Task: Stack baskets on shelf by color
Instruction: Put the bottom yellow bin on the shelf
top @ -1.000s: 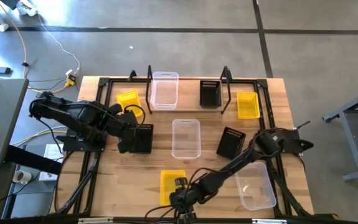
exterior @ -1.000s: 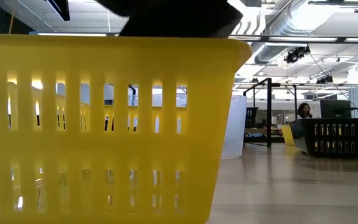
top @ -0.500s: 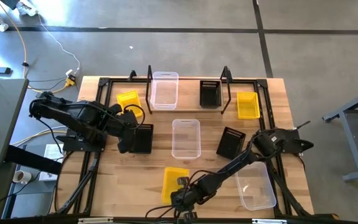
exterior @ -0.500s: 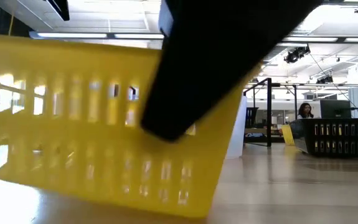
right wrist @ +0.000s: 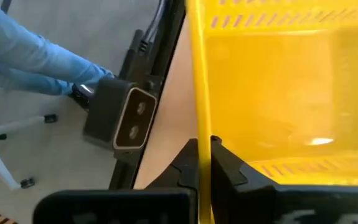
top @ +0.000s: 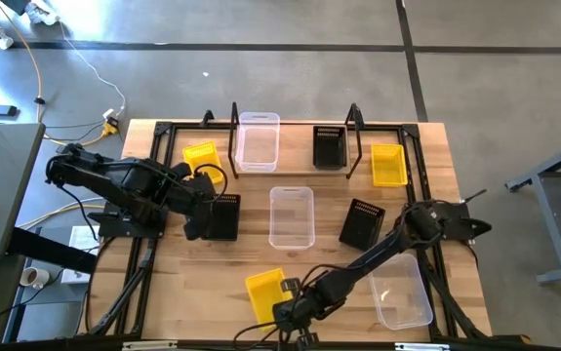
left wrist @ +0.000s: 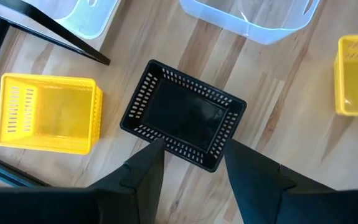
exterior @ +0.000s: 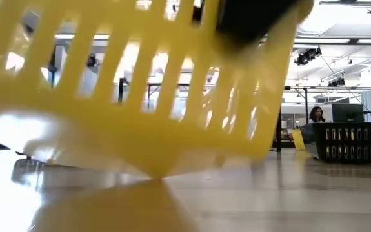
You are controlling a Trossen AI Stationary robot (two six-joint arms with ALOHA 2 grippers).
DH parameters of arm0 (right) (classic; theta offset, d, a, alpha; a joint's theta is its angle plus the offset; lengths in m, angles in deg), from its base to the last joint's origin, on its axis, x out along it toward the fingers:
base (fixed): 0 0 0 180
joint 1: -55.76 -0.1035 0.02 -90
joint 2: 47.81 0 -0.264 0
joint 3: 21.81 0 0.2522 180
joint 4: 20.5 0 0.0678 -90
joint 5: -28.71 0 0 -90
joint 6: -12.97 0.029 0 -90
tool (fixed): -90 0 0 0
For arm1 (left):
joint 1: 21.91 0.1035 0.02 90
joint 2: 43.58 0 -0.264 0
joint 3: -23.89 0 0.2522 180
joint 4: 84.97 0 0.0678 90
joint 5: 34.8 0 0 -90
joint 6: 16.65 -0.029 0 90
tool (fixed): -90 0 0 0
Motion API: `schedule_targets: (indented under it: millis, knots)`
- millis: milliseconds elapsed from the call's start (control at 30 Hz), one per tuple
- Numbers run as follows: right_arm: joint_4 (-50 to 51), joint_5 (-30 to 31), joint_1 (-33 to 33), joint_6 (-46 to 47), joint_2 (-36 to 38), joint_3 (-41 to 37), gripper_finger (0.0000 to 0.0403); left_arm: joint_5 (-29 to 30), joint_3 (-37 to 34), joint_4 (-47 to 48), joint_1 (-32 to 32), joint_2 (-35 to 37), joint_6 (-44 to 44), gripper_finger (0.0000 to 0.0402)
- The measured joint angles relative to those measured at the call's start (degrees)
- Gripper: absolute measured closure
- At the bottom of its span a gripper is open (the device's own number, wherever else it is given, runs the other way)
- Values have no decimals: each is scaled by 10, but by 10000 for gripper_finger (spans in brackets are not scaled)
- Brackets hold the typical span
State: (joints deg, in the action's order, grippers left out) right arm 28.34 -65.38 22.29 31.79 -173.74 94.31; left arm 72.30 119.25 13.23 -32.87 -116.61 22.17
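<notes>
High view: the right gripper is at the table's near edge, clamped on the rim of a yellow basket that sits skewed. The left gripper hangs over a black basket at the left. On the shelf, at the far side, stand a clear basket and another black basket.

Low view: the held yellow basket fills the frame, tilted, its low edge just above the tabletop.

Left wrist view: the left gripper's fingers are spread, straddling one end of the black basket; a second yellow basket lies beside it.

Right wrist view: the right gripper's fingers are pressed on the yellow basket's wall, one on each side.
</notes>
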Motion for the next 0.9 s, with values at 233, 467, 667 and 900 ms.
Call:
schedule_targets:
  millis: [233,467,667,900]
  knots:
    - [29,1,1,-22,52,0,403,-14,0,0,0,0,0,243]
    - [85,65,10,-31,101,0,403,-14,0,0,0,0,0,243]
    - [131,123,36,-40,146,0,403,11,0,0,0,0,0,243]
    - [184,210,81,-66,209,0,403,53,0,-2,0,0,-15,243]
